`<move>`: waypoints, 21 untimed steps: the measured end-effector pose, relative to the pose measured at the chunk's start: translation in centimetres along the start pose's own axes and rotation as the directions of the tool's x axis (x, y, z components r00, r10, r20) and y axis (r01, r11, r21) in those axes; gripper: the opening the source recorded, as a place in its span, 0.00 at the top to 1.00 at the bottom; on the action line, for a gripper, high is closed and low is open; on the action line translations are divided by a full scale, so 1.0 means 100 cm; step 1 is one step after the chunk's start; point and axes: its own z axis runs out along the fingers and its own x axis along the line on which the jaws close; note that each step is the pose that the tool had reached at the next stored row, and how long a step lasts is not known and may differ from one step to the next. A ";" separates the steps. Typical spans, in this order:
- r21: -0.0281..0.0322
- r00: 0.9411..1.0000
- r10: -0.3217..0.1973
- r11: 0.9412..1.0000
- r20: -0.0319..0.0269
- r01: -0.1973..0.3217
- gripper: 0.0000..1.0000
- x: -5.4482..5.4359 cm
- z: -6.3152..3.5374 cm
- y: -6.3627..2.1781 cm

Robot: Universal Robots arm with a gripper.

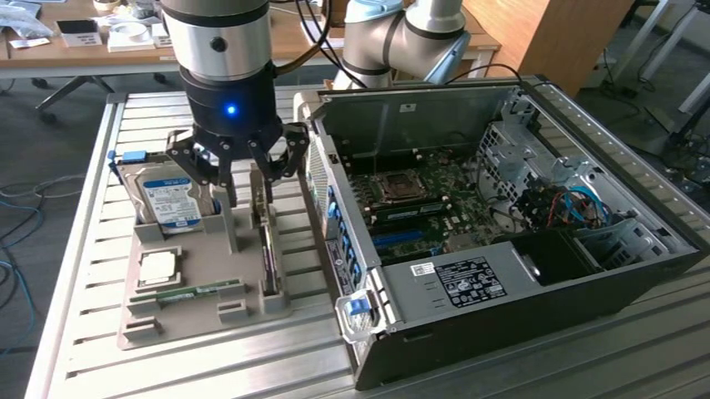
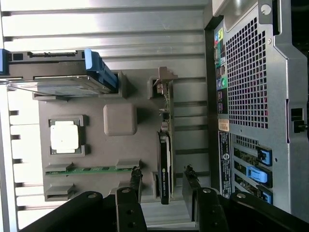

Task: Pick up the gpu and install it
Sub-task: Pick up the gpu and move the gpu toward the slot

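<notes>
Jaws released, spread wide, hanging low over the grey holder tray (image 1: 183, 324) (image 2: 120, 154) on the slatted table (image 1: 78, 274) (image 2: 120, 29). The gpu (image 1: 268, 253) (image 2: 164, 166) stands on edge in its slot, along the tray side nearest the PC case (image 1: 500, 328) (image 2: 256, 87). Wrist view: 2 fingertips (image 2: 136, 176) straddle the card, 1 per side, gap visible on both sides, no contact. Nothing gripped. The card's black cooler end sits between the fingertips; its green board end runs off toward a tray corner post.

Rest of the tray:
- hard drive (image 1: 172, 199) (image 2: 58, 82), blue-white label, propped in its cradle
- CPU (image 1: 159, 266) (image 2: 64, 136) flat in its pocket
- memory stick (image 1: 199, 291) (image 2: 91, 169) lying beside the CPU

Case sits on the exterior view's right of the tray, open side up, motherboard (image 1: 433, 199) exposed. Its rear panel with blue slot latches (image 2: 258, 171) faces the tray.
</notes>
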 end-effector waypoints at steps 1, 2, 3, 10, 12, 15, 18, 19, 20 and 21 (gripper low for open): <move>0.000 1.000 0.000 1.000 0.000 0.000 0.53 0.000 0.0001 0.0000; 0.000 1.000 0.000 1.000 0.000 0.000 0.53 0.000 0.0001 0.0000; 0.000 1.000 0.000 1.000 0.000 0.000 0.53 0.000 0.0002 0.0000; 0.000 1.000 0.000 1.000 0.000 0.000 0.53 0.000 0.0015 0.0000; 0.000 1.000 0.000 1.000 0.000 0.000 0.53 0.000 0.0025 -0.0001; 0.000 1.000 0.000 1.000 0.000 0.000 0.53 0.000 0.0046 -0.0002; 0.000 1.000 0.000 1.000 0.000 0.000 0.53 0.000 0.0068 -0.0003; 0.000 1.000 0.000 1.000 0.000 0.000 0.53 0.000 0.0074 -0.0003; 0.000 1.000 0.000 1.000 0.000 0.000 0.53 0.000 0.0079 -0.0004; 0.000 1.000 0.000 1.000 0.000 0.000 0.53 0.000 0.0082 -0.0004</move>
